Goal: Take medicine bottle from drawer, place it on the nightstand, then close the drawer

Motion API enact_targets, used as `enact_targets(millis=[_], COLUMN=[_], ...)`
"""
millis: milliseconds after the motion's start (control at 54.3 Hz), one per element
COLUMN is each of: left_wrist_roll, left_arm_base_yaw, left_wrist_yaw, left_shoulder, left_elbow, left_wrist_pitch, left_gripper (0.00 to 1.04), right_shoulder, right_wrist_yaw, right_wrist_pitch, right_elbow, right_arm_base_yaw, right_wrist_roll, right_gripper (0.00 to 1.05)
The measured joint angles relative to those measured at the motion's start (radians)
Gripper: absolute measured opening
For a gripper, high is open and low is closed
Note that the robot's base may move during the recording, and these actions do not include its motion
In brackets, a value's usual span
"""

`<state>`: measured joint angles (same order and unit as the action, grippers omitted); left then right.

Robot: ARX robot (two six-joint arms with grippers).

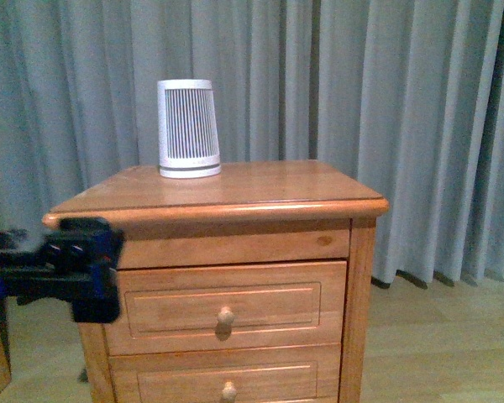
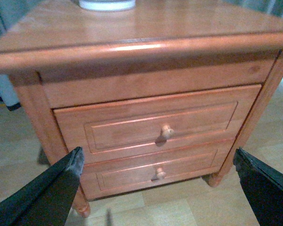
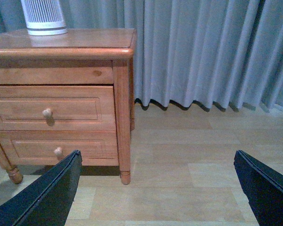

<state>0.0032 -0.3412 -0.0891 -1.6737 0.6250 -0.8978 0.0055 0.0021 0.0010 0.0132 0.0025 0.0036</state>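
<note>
Left gripper, lower left of the front view, and right gripper gape wide, empty; drawer sits shut.

no readable text, labels, brands or numbers on anything in view

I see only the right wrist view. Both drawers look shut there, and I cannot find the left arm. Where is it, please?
Observer: In the front view the left arm is at the left front corner of the nightstand, level with the upper drawer.
Operator: Is its pincer open?
Observer: Yes. In the left wrist view the left pincer is open wide and holds nothing.
Operator: What does it face?
Observer: The drawer fronts. The upper knob shows between its fingers, but the pincer is apart from it.
</note>
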Motion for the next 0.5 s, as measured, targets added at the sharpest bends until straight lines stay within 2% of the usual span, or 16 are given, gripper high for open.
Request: enact_targets(millis=[166, 497], left_wrist_roll=[0.024, 0.048], left_arm_base_yaw=[-0.015, 0.027], left_wrist_yaw=[-0.016, -0.009], left_shoulder=[-0.201, -0.478], left_elbow=[0.17, 0.472], left_wrist_pitch=[0.067, 0.15], left_gripper=[0.98, 0.98], right_shoulder=[0.0, 0.0], right_wrist_yaw=[0.0, 0.0], right_wrist_pitch=[0.0, 0.0], right_elbow=[0.0, 0.0], right_arm_base_yaw=[0.0, 0.0], right_wrist_roll=[0.0, 0.0], right_gripper=[0.98, 0.98])
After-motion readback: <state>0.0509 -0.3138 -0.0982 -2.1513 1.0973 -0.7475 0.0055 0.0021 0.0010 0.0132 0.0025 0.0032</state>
